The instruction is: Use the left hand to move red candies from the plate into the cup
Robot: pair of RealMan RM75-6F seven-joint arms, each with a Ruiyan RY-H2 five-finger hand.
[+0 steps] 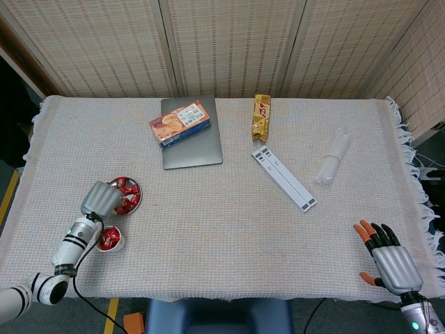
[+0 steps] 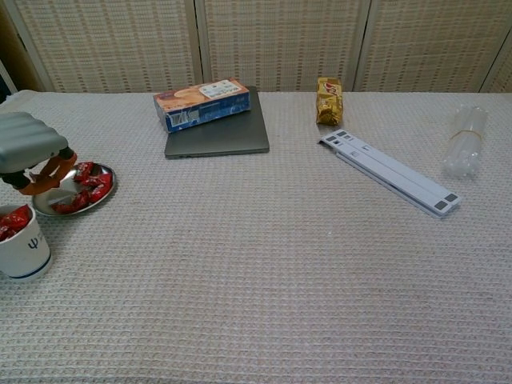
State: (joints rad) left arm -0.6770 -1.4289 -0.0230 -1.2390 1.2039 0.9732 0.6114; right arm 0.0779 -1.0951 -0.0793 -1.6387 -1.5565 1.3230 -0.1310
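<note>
A small metal plate (image 1: 134, 188) (image 2: 107, 185) with red candies (image 2: 90, 185) lies at the table's front left. Just in front of it stands a white cup (image 1: 110, 240) (image 2: 23, 246) with red candies (image 2: 10, 221) inside. My left hand (image 1: 103, 197) (image 2: 29, 152) hovers over the plate's left side, fingers curled downward, orange fingertips (image 2: 61, 163) above the candies. Whether a candy sits in them is hidden. My right hand (image 1: 389, 259) hovers at the front right corner with fingers spread, holding nothing; it shows in the head view alone.
A biscuit box (image 1: 180, 123) (image 2: 202, 104) lies on a grey laptop (image 1: 195, 146) (image 2: 220, 138) at the back. Further right are a gold snack bar (image 1: 261, 117) (image 2: 329, 100), a white folding stand (image 1: 284, 178) (image 2: 392, 172) and a clear plastic roll (image 1: 332, 158) (image 2: 464, 142).
</note>
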